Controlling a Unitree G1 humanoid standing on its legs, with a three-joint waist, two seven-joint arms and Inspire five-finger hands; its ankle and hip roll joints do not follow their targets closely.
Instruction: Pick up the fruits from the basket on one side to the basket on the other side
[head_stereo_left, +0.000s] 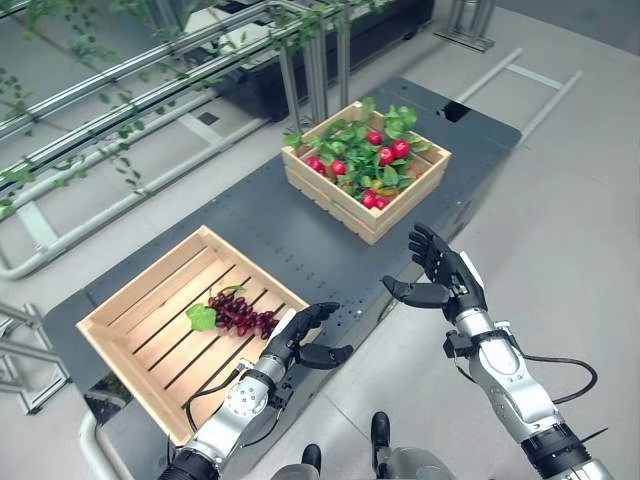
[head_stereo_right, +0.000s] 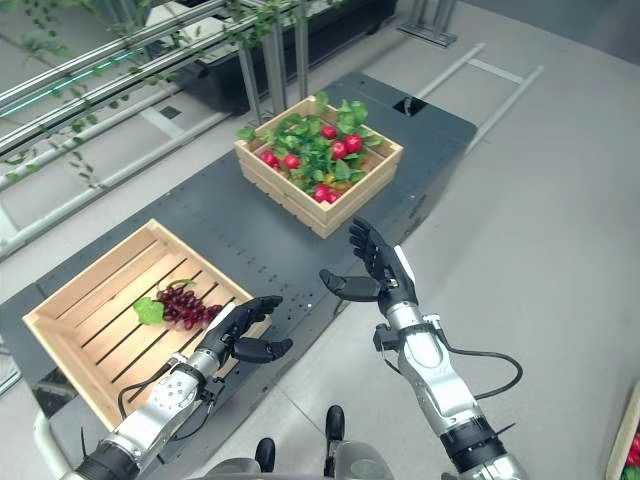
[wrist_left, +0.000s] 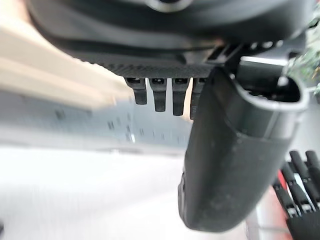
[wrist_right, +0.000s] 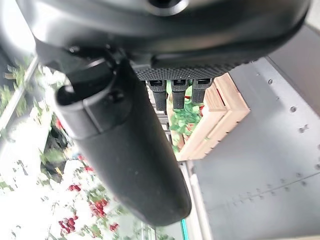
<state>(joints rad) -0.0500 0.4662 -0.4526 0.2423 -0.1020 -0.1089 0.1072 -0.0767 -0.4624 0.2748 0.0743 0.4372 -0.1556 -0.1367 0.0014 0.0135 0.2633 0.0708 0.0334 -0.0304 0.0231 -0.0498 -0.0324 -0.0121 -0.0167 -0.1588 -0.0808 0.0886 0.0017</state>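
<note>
A long dark grey table (head_stereo_left: 300, 235) runs across the head views, its near left corner cut off by the frame edge. Two slatted wooden crates sit on it, well apart. The near crate (head_stereo_left: 130, 310) on the robot's left holds one bunch of dark purple grapes (head_stereo_left: 240, 312) with one green leaf (head_stereo_left: 201, 317), lying on the slats near the crate's right corner. The far crate (head_stereo_left: 330, 195) on the right is packed with green leaves, and among them about eight small red fruits (head_stereo_left: 399, 148) show; how many more lie under the foliage cannot be told. The left hand (head_stereo_left: 303, 335) hovers at the near crate's right corner, just beside the grapes, fingers relaxed and loosely spread, thumb apart, holding nothing. The right hand (head_stereo_left: 443, 270) hangs off the table's front edge, between the two crates, fingers straight and spread, thumb out, empty. In the right wrist view the far crate's corner (wrist_right: 215, 120) shows past the fingers (wrist_right: 177, 92), partly hidden by the thumb. No legible writing or label can be made out on anything.
</note>
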